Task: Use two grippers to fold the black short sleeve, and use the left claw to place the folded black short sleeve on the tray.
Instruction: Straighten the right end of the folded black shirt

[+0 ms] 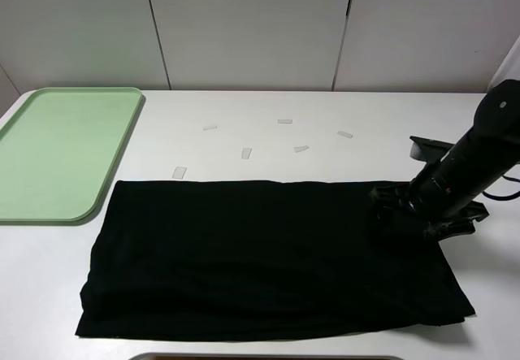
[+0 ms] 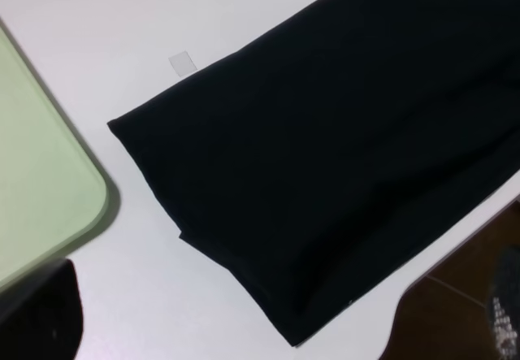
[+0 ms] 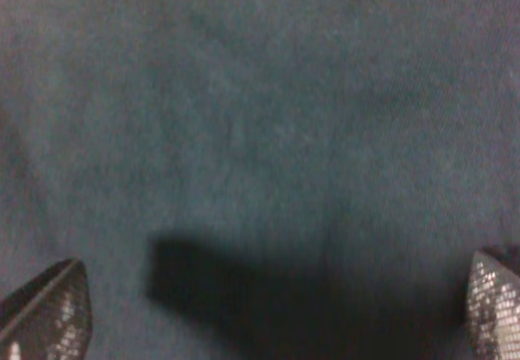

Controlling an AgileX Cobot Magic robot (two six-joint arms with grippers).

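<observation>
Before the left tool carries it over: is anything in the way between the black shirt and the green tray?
Nothing visible does. Only bare table separates the black short sleeve from the tray, and nothing shows on the tray. The nearest tape strip lies flat by the shirt's far edge, off that path.

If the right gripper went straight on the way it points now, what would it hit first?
The black T-shirt: its cloth fills the wrist view ahead of the open right gripper, probably very close.
</observation>
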